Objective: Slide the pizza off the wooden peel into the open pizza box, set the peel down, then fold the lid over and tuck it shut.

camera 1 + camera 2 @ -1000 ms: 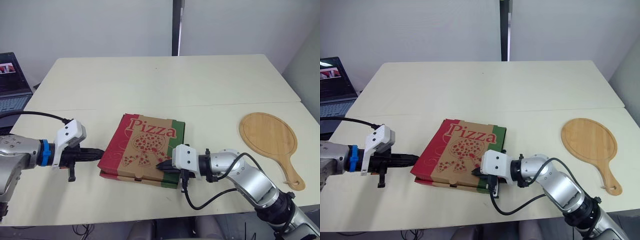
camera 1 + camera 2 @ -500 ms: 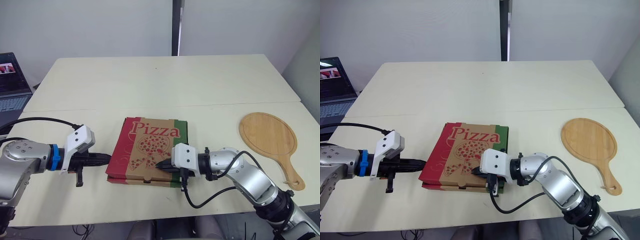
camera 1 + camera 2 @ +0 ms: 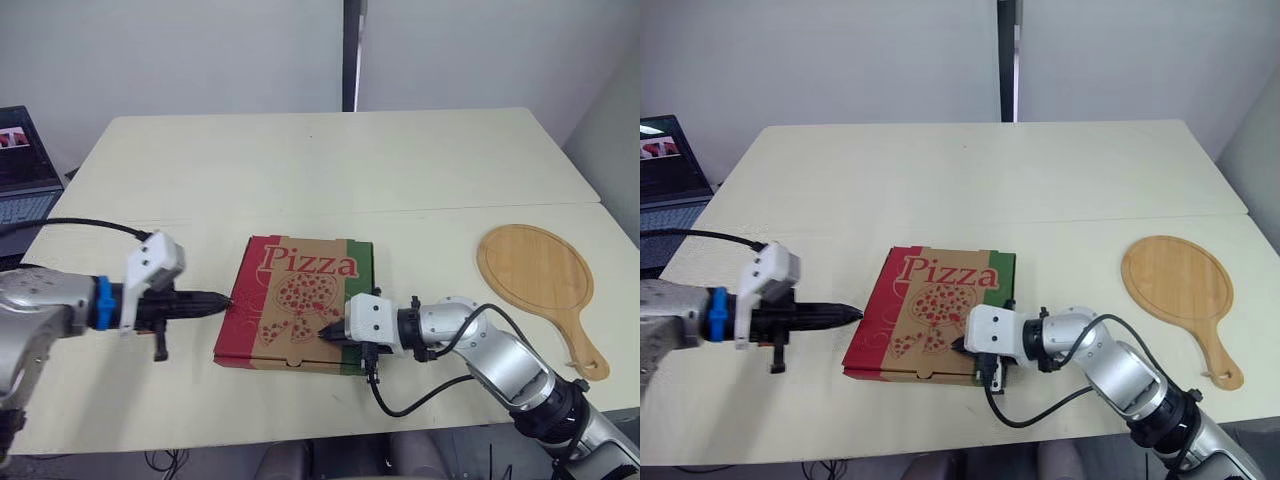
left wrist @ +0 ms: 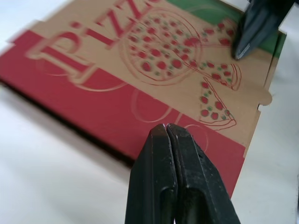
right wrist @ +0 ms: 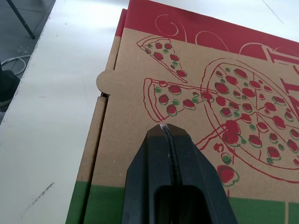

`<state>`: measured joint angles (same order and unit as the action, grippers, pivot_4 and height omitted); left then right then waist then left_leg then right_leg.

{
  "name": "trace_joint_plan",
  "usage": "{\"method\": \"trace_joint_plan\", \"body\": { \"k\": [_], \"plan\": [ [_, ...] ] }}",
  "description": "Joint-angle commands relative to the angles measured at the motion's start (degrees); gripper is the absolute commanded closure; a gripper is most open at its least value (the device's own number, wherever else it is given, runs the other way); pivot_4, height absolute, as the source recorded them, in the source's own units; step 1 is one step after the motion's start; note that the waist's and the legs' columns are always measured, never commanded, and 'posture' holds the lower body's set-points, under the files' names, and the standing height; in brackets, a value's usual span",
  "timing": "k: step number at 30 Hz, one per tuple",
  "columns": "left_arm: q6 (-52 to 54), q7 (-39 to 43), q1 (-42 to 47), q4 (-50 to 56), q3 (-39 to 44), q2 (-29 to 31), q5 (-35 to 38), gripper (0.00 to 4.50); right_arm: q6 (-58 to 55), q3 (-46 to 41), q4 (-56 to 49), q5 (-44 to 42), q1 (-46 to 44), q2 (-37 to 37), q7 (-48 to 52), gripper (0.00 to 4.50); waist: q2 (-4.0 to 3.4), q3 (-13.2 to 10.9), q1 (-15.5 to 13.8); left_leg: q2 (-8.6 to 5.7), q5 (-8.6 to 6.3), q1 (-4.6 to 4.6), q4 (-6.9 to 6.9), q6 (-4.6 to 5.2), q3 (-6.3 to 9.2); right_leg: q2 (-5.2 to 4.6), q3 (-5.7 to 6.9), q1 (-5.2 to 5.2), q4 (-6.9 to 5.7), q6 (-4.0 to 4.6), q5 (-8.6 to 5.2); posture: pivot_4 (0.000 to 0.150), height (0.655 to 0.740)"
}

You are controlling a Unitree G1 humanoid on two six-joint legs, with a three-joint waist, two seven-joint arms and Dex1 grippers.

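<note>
Pizza box (image 3: pixel 295 305) lies closed, left gripper (image 3: pixel 224 298) at its 9 o'clock, right gripper (image 3: pixel 324 332) at 5, both jaws together, where a lopsided push may skid it.

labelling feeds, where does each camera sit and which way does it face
Left eye: on the head, looking forward and down at the table, box and peel; both arms show.
Right eye: beside it, same scene.
Left wrist: on that arm, looking along the shut left jaws at the box's red side; the right jaws show across the lid.
Right wrist: on that arm, looking along the shut right jaws over the lid.
Shared: both wrist views show the lid's pizza print.
</note>
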<state>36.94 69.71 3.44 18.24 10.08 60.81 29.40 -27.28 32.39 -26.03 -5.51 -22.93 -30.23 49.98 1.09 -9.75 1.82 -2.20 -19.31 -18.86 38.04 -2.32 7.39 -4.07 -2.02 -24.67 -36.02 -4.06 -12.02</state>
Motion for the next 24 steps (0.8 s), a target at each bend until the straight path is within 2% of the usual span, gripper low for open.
{"method": "trace_joint_plan", "body": {
  "k": [1,5,9,17,21,24],
  "plan": [
    [-2.88,-2.79,0.06,-1.21,-3.36,-1.59,-3.90,4.50,1.30,0.17,0.13,0.93,0.18,-0.04,0.73,4.47,0.00,0.00,-0.02,0.00,0.00,0.00,0.00,0.00,0.00,0.00,0.00,0.00,0.01,0.00,0.00,0.150,0.7400],
    [-5.65,-5.00,0.87,-5.71,-7.20,-3.90,-7.52,4.50,1.67,0.09,0.54,1.25,0.21,0.00,0.70,4.47,-0.03,0.03,-0.19,-0.01,0.00,0.03,0.00,0.00,0.01,-0.01,0.01,0.05,0.01,0.00,0.00,0.150,0.7400],
    [-5.39,-4.75,1.09,-5.91,-7.48,-5.65,-5.95,4.50,1.94,-0.54,0.47,1.36,0.14,0.16,0.51,4.47,-0.13,0.10,-0.29,-0.01,0.00,0.23,0.02,0.01,0.05,-0.01,0.05,0.33,0.03,-0.01,-0.01,0.150,0.7400],
    [3.88,-8.72,3.08,-6.17,6.38,-7.47,5.27,4.50,0.77,-7.15,-3.60,-3.32,0.26,1.13,-0.40,4.47,-0.09,0.06,-0.08,0.00,0.00,0.15,0.05,0.01,0.20,0.00,0.15,0.27,0.03,-0.01,-0.01,0.150,0.7400],
    [4.38,-11.02,3.54,-8.66,9.50,-7.29,5.11,4.50,0.05,-9.69,-4.90,-4.53,1.17,0.94,-0.96,4.47,-0.10,0.06,-0.07,-0.01,-0.01,0.12,0.02,-0.01,0.24,-0.01,0.17,0.25,0.05,0.00,-0.01,0.150,0.7400],
    [1.76,-13.23,2.69,-10.66,8.98,-7.94,2.19,4.50,-0.22,-11.73,-5.61,-4.52,2.30,-0.11,-1.34,4.47,-0.10,0.05,-0.10,-0.02,-0.01,0.11,0.01,-0.02,0.24,-0.02,0.17,0.25,0.07,0.00,0.00,0.150,0.7400]
  ]
}}
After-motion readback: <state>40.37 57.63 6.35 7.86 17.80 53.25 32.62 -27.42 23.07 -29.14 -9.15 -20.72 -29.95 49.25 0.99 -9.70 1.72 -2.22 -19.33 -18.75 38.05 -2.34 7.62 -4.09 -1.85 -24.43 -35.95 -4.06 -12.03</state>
